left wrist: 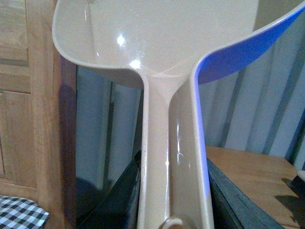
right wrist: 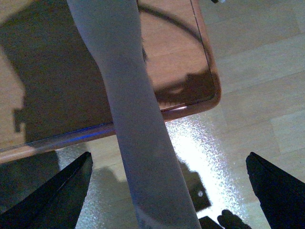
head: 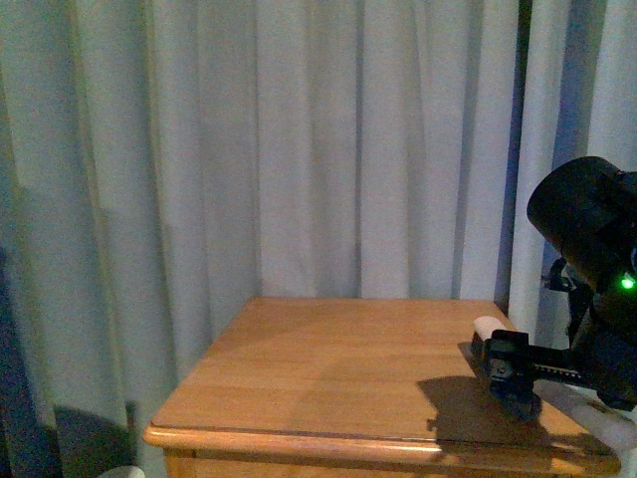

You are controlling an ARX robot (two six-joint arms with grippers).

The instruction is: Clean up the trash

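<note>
Nothing is swept yet, we judge: left gripper (left wrist: 174, 191) clamps the dustpan (left wrist: 157, 38), right gripper (right wrist: 169, 160) seemingly gapes wide around a pale handle (right wrist: 128, 95).

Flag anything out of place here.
A pale handle juts past the wooden table's corner over the floor, untouched between the right gripper's wide-open jaws. Nothing looks spilled or damaged.

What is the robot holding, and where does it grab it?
The left gripper clamps the beige dustpan by its handle. A pale handle passes through the right gripper; whether it is gripped cannot be told.
</note>
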